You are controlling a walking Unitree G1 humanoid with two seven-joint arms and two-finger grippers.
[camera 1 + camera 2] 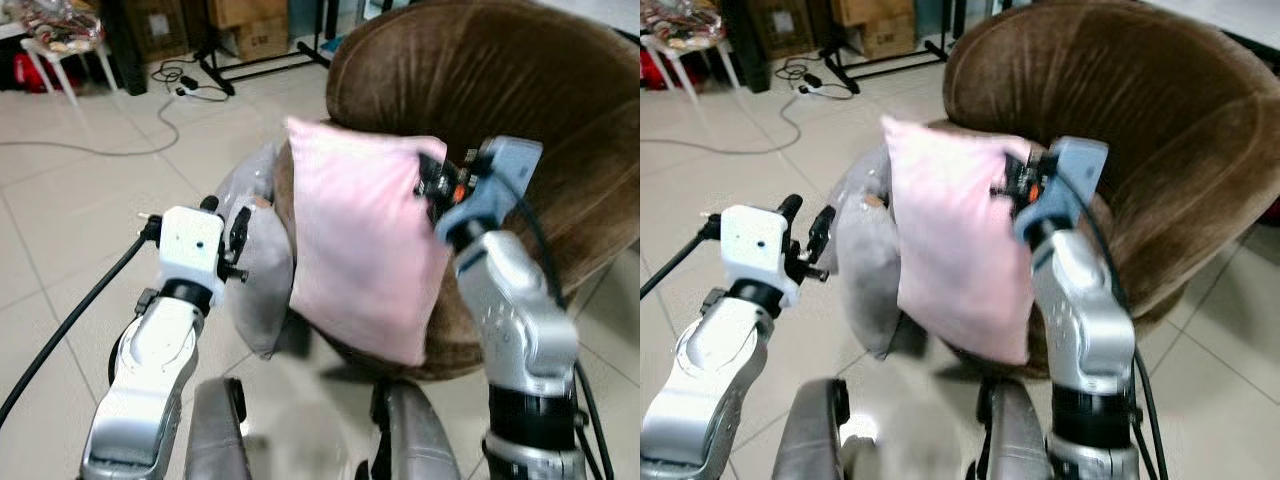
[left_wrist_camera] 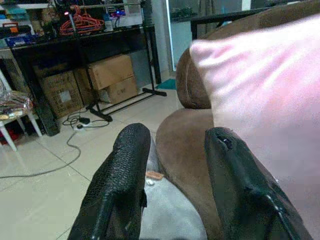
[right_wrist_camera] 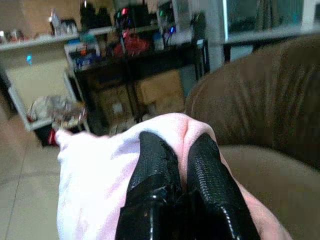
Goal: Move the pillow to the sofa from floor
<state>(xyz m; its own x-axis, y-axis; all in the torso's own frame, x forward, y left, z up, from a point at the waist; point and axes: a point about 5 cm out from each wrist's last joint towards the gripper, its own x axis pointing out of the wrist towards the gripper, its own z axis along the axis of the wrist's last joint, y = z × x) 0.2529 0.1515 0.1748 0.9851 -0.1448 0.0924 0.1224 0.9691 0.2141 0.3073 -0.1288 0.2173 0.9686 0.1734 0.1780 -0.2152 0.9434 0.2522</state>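
A soft grey cushion [image 1: 255,265] slumps against the front edge of the round brown velvet sofa [image 1: 520,130], squarely between the left claw [image 1: 228,232] and the seat, while cardboard boxes [image 2: 102,75] and a trailing cable [image 1: 150,110] sit on the pale tiled floor [image 1: 70,230] beyond. The square pink fabric pillow [image 1: 360,245] hangs upright over the sofa's front rim — its upper edge pinched tight in the right claw [image 3: 180,165]. The left claw's ribbed black fingers [image 2: 125,180] are spread, grasping nothing.
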